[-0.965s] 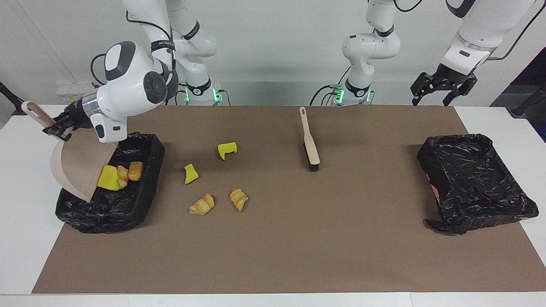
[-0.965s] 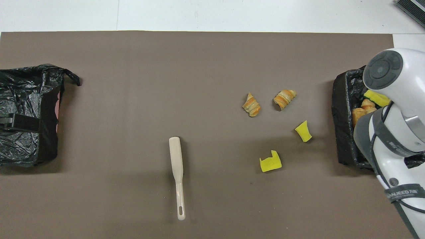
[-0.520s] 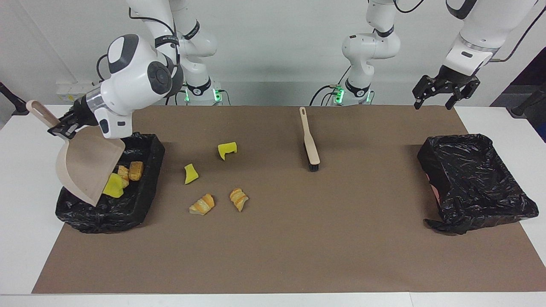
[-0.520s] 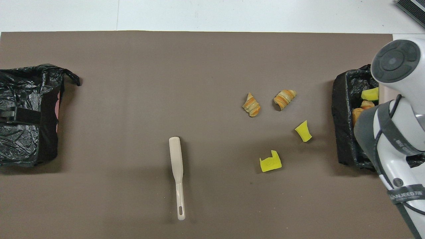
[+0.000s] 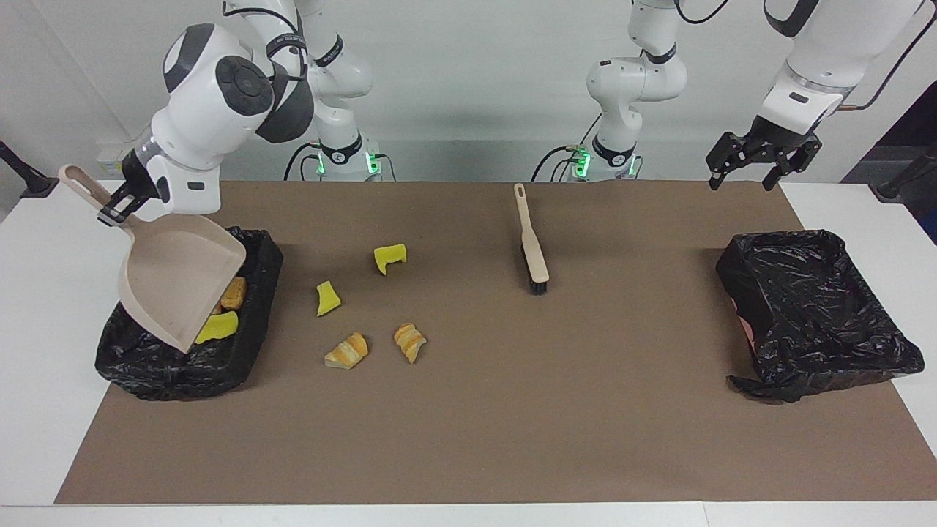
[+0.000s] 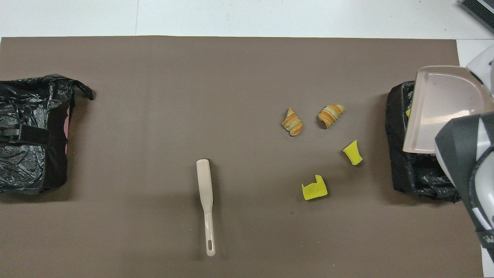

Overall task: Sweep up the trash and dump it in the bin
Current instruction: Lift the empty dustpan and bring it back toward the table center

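Three scraps (image 5: 219, 322) now tipped into bin (image 5: 249, 351); right gripper (image 5: 117, 208) clenching pan (image 5: 179, 282), levelling; four left on mat (image 5: 512, 410); left gripper (image 5: 758, 157) released, waiting.

Facing view: mid-left of the frame, a lined bin (image 5: 241, 351) holds three scraps (image 5: 217, 326) under a tilted dustpan (image 5: 179, 282) gripped by the right tool (image 5: 117, 208). Four scraps (image 5: 348, 351) lie centre-left on the mat (image 5: 512, 410); a brush (image 5: 531, 241) at upper centre; a second bin (image 5: 812, 315) mid-right; the left tool (image 5: 743, 172) in the upper right.
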`<action>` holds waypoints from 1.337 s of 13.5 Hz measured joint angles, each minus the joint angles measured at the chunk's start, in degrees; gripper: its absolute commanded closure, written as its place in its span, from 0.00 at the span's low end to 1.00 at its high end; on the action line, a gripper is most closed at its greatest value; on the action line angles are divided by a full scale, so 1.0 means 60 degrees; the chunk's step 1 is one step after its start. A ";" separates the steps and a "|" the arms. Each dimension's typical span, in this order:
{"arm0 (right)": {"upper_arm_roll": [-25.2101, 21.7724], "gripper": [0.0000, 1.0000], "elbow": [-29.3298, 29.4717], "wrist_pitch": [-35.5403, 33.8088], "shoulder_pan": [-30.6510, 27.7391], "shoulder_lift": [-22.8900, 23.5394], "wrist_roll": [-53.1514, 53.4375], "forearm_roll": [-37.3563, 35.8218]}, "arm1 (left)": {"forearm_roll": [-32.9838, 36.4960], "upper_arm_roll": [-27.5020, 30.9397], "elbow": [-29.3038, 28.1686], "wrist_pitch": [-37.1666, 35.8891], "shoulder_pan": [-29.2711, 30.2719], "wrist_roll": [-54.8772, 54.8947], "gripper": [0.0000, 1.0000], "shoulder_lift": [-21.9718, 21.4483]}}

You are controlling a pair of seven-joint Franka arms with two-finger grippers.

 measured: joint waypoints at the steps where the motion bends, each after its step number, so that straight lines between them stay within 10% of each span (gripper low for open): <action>1: 0.0002 1.00 -0.0001 0.0177 -0.0031 0.0003 0.0314 0.0395 | 0.0000 0.0011 0.0000 0.0000 0.0013 0.0000 0.00 0.0000; 9: 0.0208 1.00 0.0154 0.0594 0.1513 0.0565 0.5598 0.2826 | 0.0000 -0.0002 0.0000 0.0000 0.0085 0.0000 0.00 0.0000; 18: 0.0220 1.00 0.3568 0.0554 0.3725 0.3506 1.2836 0.4698 | 0.0000 -0.0002 0.0000 0.0000 0.0086 0.0000 0.00 0.0000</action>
